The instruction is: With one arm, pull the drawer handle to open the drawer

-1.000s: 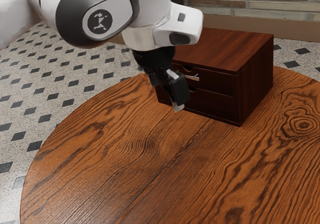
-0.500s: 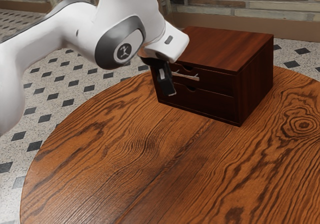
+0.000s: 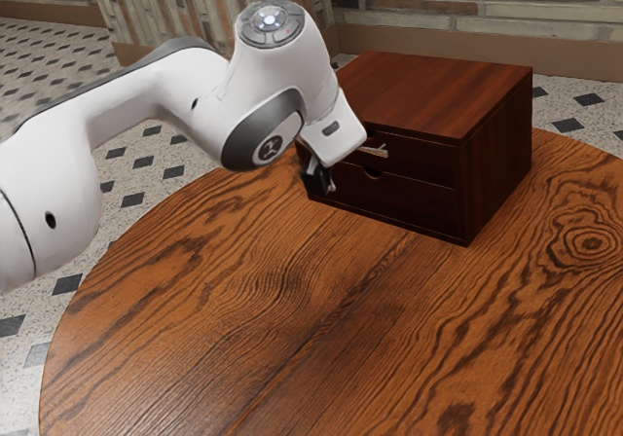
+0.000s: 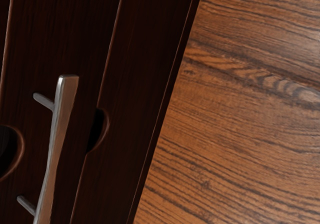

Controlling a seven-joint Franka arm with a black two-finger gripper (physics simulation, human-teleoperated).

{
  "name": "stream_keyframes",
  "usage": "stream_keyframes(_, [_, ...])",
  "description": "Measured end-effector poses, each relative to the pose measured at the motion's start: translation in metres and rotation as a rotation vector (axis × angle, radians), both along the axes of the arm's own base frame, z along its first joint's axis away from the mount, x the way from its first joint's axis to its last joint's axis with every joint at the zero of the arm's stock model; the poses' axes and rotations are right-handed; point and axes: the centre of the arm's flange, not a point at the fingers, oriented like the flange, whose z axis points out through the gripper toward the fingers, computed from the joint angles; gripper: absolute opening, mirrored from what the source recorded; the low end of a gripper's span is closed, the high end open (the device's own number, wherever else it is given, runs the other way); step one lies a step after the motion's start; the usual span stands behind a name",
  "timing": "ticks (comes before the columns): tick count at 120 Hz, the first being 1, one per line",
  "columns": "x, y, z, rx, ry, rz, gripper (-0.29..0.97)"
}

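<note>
A dark wooden cabinet (image 3: 443, 105) with two drawers stood on the round wood-grain tabletop (image 3: 321, 329), toward its far edge in the exterior view. The upper drawer (image 3: 414, 156) carried the drawer handle (image 3: 375, 150), a slim silver bar lying horizontally across its front. That front looked flush with the lower drawer (image 3: 409, 198) beneath it.

The white arm (image 3: 146, 134) came in from the exterior view's left and ended at the cabinet's front left corner. The black gripper (image 3: 321, 177) hung low there, just beside the drawer fronts and close to the near end of the handle. It sat slightly below the bar and toward the exterior view's left of it. The arm's own hand covered most of the gripper, so I could not tell whether it was released or clenched, nor whether it touched the handle.

From the wrist, the drawer handle (image 4: 55, 149) appeared as a metal bar raised on two short posts off the dark drawer front (image 4: 75, 44). A rounded notch (image 4: 100, 129) was cut in a panel edge just beside it. The tabletop (image 4: 250, 109) lay past the cabinet's edge.
</note>
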Motion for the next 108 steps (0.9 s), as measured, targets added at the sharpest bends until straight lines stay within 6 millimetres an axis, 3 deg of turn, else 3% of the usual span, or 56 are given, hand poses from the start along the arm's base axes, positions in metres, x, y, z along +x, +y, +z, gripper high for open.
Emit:
stream_keyframes(35, [0.017, -0.005, -0.016, 0.049, -0.011, -0.103, 0.68])
stream_keyframes(58, [0.027, 0.009, -0.015, 0.066, -0.036, -0.123, 0.68])
stream_keyframes(108, [0.043, -0.002, -0.027, 0.092, -0.045, -0.19, 0.68])
